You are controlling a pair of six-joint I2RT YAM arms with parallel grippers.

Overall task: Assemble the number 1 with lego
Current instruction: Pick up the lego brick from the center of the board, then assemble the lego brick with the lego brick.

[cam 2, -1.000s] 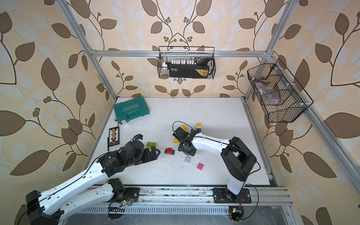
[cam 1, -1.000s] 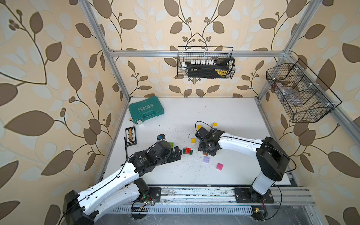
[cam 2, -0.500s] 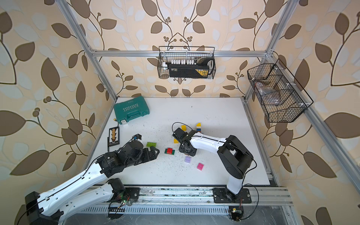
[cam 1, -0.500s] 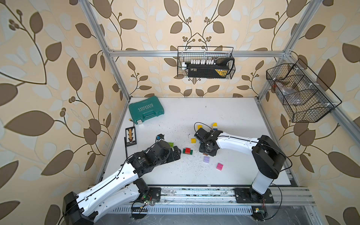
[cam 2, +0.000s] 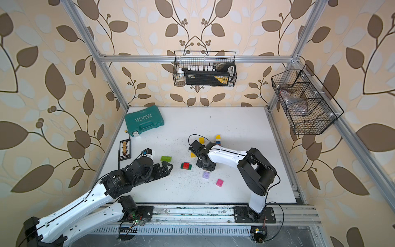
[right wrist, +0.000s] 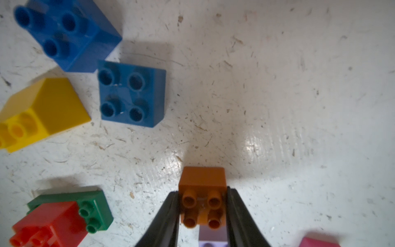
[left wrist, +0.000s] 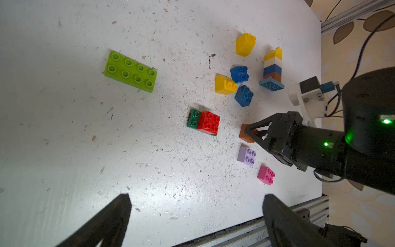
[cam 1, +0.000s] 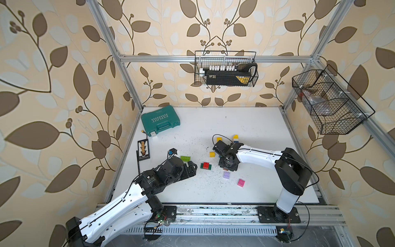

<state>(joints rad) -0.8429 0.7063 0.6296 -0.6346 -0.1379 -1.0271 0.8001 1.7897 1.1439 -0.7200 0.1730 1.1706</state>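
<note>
**Left arm** (cam 1: pixel 128 198). It enters from the lower left of both top views. The forearm lies low and slants up toward frame centre. The left jaws stand fully open with nothing between them. Their tips are just left of the red-on-green stack (cam 1: pixel 206 165) and apart from it. The lime brick (cam 1: pixel 185 158) lies just above the left jaws, not touching them.

**Right arm** (cam 1: pixel 256 157). The base is at lower right. The upper link rises steeply and the forearm reaches left to frame centre. The wrist points straight down at the bench (cam 1: pixel 256 124). The right jaws are closed against two opposite sides of the brown brick (right wrist: pixel 202 181), which has its studs up. The frames do not show whether the brick has left the bench.

**Other lego.**
- Two blue bricks (left wrist: pixel 239 73) and two yellow sloped bricks (left wrist: pixel 225 85) lie close together, just above the right jaws.
- The mixed stack (cam 1: pixel 235 139) sits above the right wrist.
- The lilac brick (cam 1: pixel 226 175) lies just below the right jaws.
- The pink brick (cam 1: pixel 241 183) is to the lower right of the lilac brick.

**Edges and clearance.**
- The teal case (cam 1: pixel 160 120) fills the bench's upper-left corner.
- The black card (cam 1: pixel 143 149) lies at the left edge. Both are well apart from the lego.
- Open bench runs across the upper band, the right third and the strip along the rail (cam 1: pixel 213 210) at the bottom edge.
</note>
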